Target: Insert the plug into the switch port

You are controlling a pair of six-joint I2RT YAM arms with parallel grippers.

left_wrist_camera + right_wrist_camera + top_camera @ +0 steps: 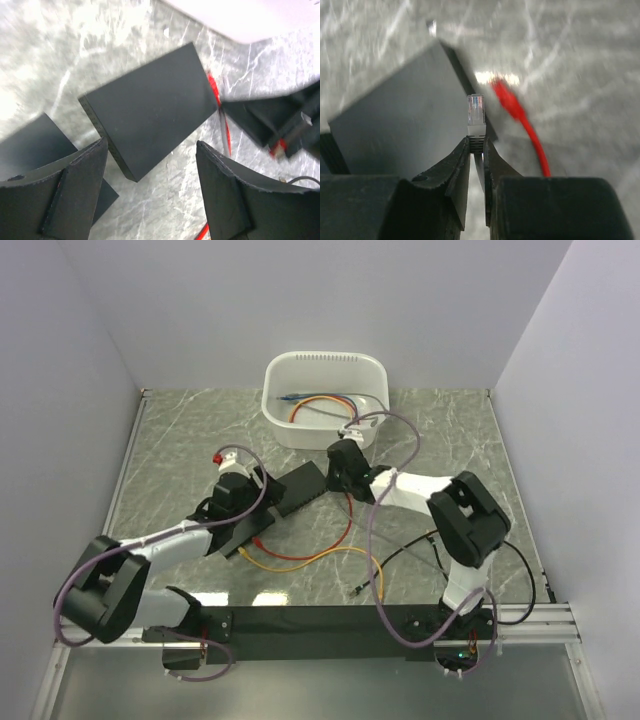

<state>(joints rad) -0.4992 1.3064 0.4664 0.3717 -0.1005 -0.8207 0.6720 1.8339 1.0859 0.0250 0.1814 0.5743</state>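
The switch point(300, 488) is a flat black box lying at an angle in the middle of the marble table; its ports do not show clearly. The plug point(476, 111), clear with a grey boot, sticks up from my right gripper point(476, 141), which is shut on its boot. It hangs just over the switch's point(405, 125) right edge. In the top view the right gripper point(345, 475) is at the switch's far right end. My left gripper point(151, 145) stands wide open over the switch's point(150, 110) near corner, holding nothing. From above, the left gripper point(245, 495) is at the switch's left end.
A red cable point(522, 125) with a red plug lies on the table right of the switch. An orange and yellow cable point(300, 560) loops in front. A white bin point(325, 365) with more cables stands at the back. Another flat black piece point(35, 145) lies under the left gripper.
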